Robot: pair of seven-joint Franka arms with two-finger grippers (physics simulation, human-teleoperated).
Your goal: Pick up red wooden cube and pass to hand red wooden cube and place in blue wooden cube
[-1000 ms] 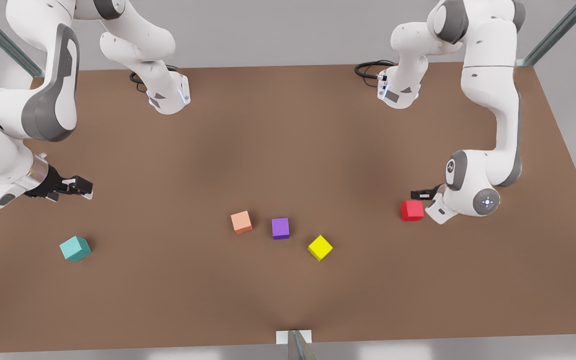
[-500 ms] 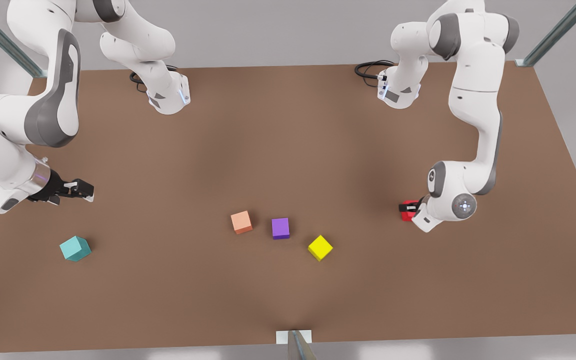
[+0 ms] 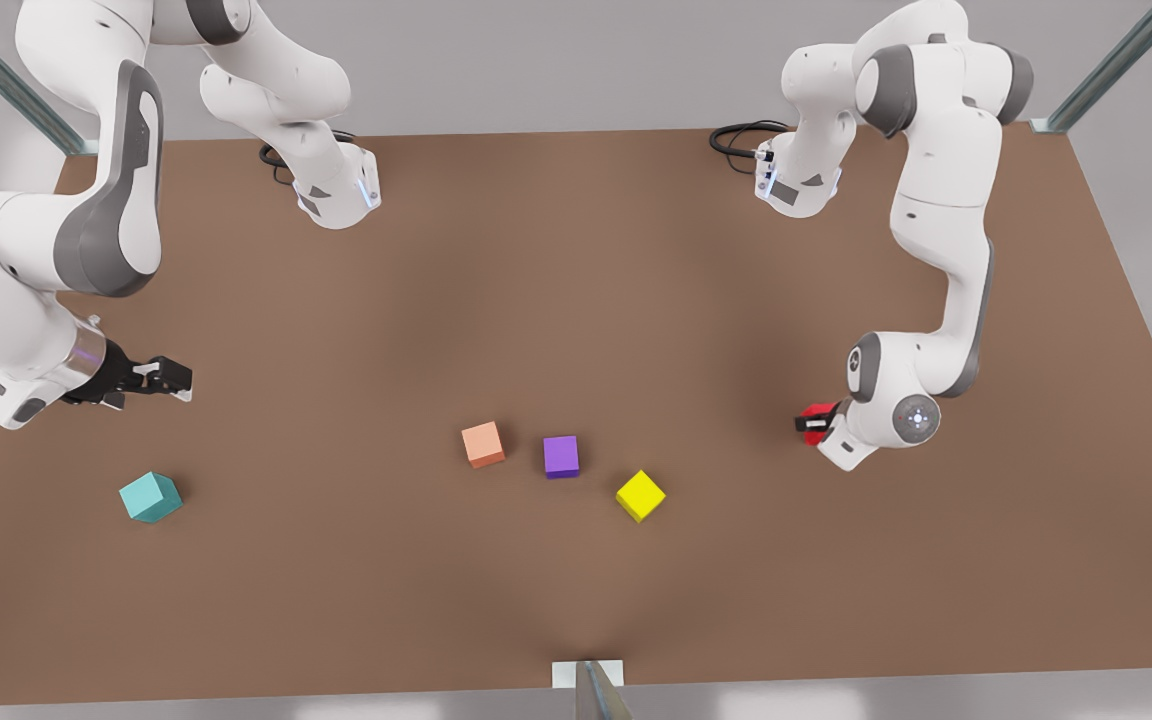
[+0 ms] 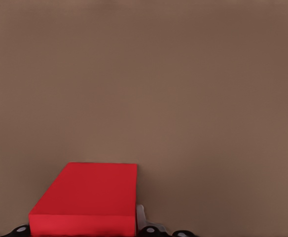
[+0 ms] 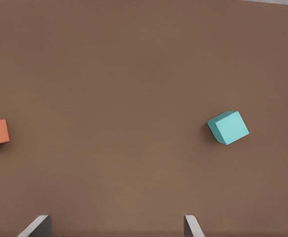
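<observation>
Since a second earlier the left hand [image 3: 808, 424] had dropped over the red wooden cube [image 3: 819, 412], fingers straddling it, grip unclear; pickup looked imminent, while the right hand [image 3: 176, 379] waited spread wide

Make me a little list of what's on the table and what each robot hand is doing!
red cube: on the table, between the left gripper's fingers
left gripper: down around the red cube, at the front view's right
right gripper: open, waiting above the table, at the front view's left
teal cube: near the right gripper
middle cubes: salmon, purple, yellow
</observation>
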